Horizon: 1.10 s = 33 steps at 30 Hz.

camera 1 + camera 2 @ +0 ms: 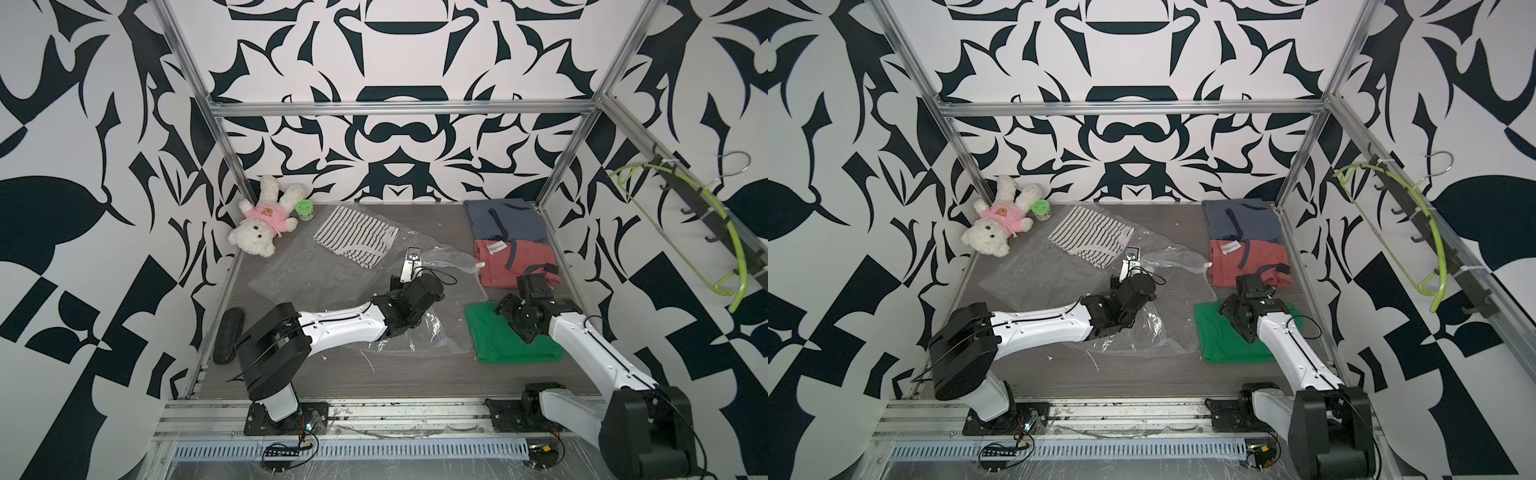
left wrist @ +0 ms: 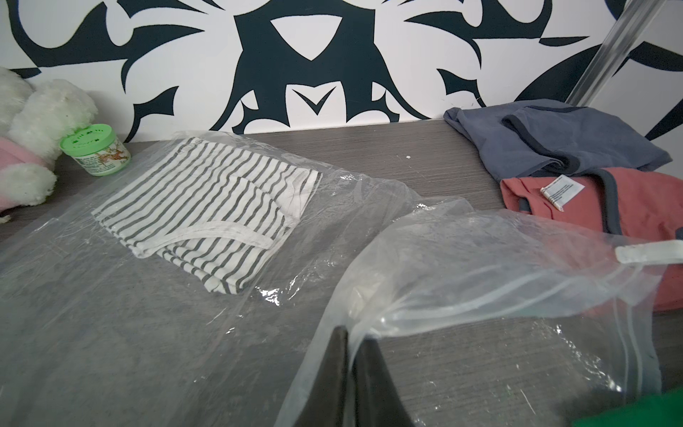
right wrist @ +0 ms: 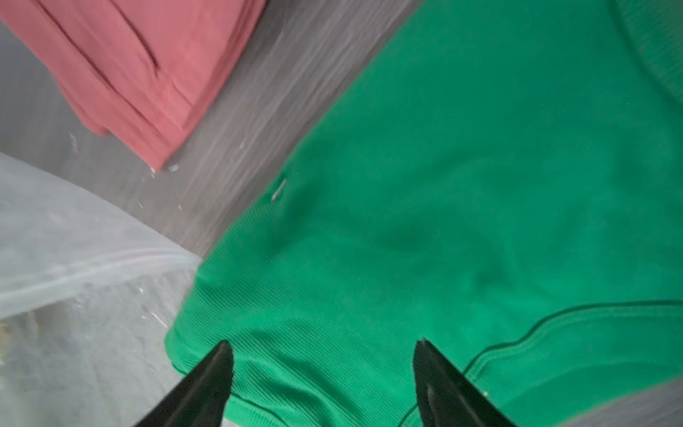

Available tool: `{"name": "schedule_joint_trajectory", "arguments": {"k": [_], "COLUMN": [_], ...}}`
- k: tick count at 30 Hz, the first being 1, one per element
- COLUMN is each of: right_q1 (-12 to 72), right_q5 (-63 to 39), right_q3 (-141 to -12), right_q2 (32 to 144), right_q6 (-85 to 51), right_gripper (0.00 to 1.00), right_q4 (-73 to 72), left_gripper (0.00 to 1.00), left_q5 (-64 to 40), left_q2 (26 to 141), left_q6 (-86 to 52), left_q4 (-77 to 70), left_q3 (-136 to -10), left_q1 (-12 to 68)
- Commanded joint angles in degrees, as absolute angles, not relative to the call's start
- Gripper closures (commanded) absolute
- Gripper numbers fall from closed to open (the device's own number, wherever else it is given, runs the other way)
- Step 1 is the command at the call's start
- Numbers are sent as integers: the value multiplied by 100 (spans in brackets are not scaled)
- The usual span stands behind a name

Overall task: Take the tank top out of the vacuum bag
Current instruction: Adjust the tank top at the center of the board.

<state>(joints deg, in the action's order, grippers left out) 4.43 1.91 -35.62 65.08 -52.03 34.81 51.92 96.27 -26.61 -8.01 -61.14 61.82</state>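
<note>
The vacuum bag (image 1: 316, 282) (image 1: 1038, 278) is clear crinkly plastic spread across the table's middle. A striped tank top (image 1: 353, 237) (image 2: 207, 199) lies folded under its plastic at the far end. My left gripper (image 2: 351, 332) is shut on the bag's (image 2: 480, 266) near rim, which stands lifted into an open mouth. A green ribbed tank top (image 1: 498, 345) (image 1: 1225, 340) lies flat on the table right of the bag, outside it. My right gripper (image 3: 323, 347) hovers open just above this green top (image 3: 443, 185), with nothing between its fingers.
A folded pink-red garment (image 1: 511, 266) and a blue one (image 1: 503, 220) lie at the far right. A white teddy bear (image 1: 262, 220) and a green jar (image 1: 304, 209) sit in the far left corner. A black oval object (image 1: 227, 334) lies near the left edge.
</note>
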Motion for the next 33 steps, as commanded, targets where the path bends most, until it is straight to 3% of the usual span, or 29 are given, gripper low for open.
{"name": "schedule_joint_trajectory", "arguments": {"k": [1, 10, 33], "right_q1": [528, 360, -1031], "right_q5": [493, 167, -473], "right_q3": [-3707, -3457, -3346], "right_q2": [6946, 7507, 8058], "right_q6": [-5474, -5706, -5449], "right_gripper": [17, 19, 20], "right_q4": [3691, 3107, 2601], "left_gripper": [90, 90, 88], "left_q5": [5384, 5481, 5607], "left_q2": [9545, 9409, 9319], "left_q6": [-2794, -2736, -2874], "left_q4": [-732, -650, -633], "left_q3": [-6161, -6123, -5985], "left_q1": [6144, 6144, 6144]}}
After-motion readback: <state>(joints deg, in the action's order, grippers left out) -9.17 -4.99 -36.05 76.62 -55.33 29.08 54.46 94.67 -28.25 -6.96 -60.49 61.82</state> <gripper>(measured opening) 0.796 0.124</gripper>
